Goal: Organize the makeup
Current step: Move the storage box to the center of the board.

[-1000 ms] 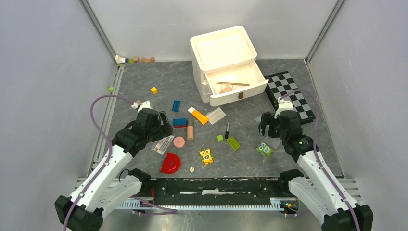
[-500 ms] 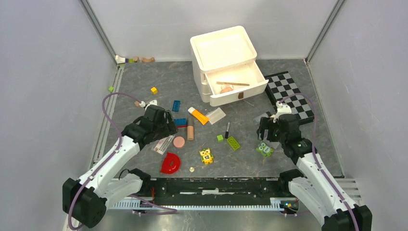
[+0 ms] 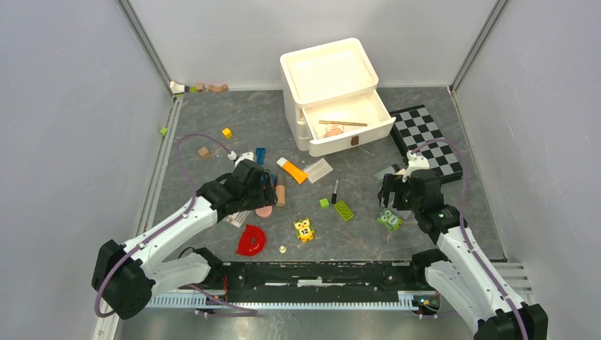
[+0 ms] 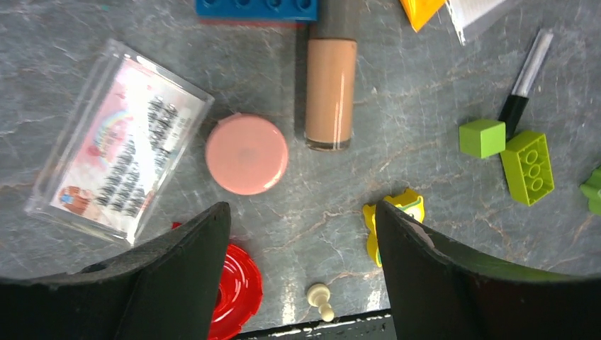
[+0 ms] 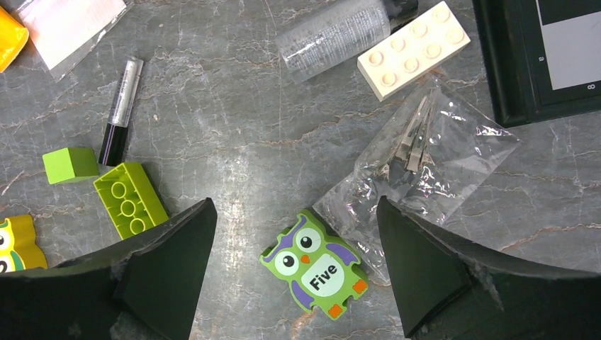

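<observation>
The makeup lies scattered on the grey table. A round pink disc (image 4: 246,154), a beige stick (image 4: 330,92) and a clear lash packet (image 4: 120,166) lie just beyond my left gripper (image 4: 301,209). That gripper hovers open, with bare table between its fingers. From above, the left gripper (image 3: 266,191) partly covers the pink disc (image 3: 264,211). The orange tube (image 3: 292,170), a flat clear packet (image 3: 317,170) and the thin black pencil (image 3: 334,191) lie mid-table. My right gripper (image 5: 296,205) is open above a green owl block (image 5: 315,263), beside a crinkled clear packet (image 5: 425,159).
A white drawer box (image 3: 333,71) stands at the back with its drawer (image 3: 354,131) pulled open. A chessboard (image 3: 425,138) lies at the right. A red half-ring (image 3: 251,241), a yellow owl (image 3: 304,229), green bricks (image 3: 344,210) and a blue brick (image 4: 256,8) lie about.
My left arm has swung right, from the lash packet to over the pink disc and beige stick, and its jaws have narrowed. The right arm has barely shifted.
</observation>
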Motion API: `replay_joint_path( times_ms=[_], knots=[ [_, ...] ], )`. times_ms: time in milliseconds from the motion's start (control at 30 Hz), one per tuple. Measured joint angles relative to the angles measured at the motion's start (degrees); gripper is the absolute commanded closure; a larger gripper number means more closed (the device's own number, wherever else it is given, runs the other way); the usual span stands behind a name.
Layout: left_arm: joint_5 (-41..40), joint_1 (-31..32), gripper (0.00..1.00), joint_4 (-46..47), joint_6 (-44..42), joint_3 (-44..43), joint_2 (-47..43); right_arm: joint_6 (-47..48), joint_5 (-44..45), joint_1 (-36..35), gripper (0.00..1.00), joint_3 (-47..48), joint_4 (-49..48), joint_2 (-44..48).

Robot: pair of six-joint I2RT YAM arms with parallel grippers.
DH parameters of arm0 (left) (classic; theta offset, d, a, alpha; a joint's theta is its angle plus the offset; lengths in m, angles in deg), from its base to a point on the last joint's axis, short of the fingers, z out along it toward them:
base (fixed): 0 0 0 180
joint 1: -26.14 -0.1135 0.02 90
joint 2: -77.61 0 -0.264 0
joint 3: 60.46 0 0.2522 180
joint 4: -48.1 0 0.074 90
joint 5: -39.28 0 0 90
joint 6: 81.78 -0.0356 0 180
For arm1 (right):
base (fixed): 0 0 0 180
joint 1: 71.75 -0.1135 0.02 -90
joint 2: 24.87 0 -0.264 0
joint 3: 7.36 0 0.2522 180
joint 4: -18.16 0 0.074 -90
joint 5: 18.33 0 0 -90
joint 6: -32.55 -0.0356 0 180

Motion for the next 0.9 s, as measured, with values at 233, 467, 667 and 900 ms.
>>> replay_joint_path(
  times_ms=[233,467,667,900],
  knots=[
    [-2.7,7.6,0.19,0.4,3.3,0.0,2.3,0.0,0.0,0.0,0.1,0.0,0.0,0.0],
    [-4.1,11.0,0.19,0.8,5.0,0.0,4.4,0.0,0.0,0.0,0.1,0.0,0.2,0.0],
    [-5.6,11.1,0.18,0.7,5.1,-0.1,4.3,0.0,0.0,0.0,0.1,0.0,0.3,0.1],
    [-7.6,11.0,0.16,-0.6,5.0,-2.7,3.0,0.0,0.0,0.0,0.1,0.0,0.6,0.1]
  ],
)
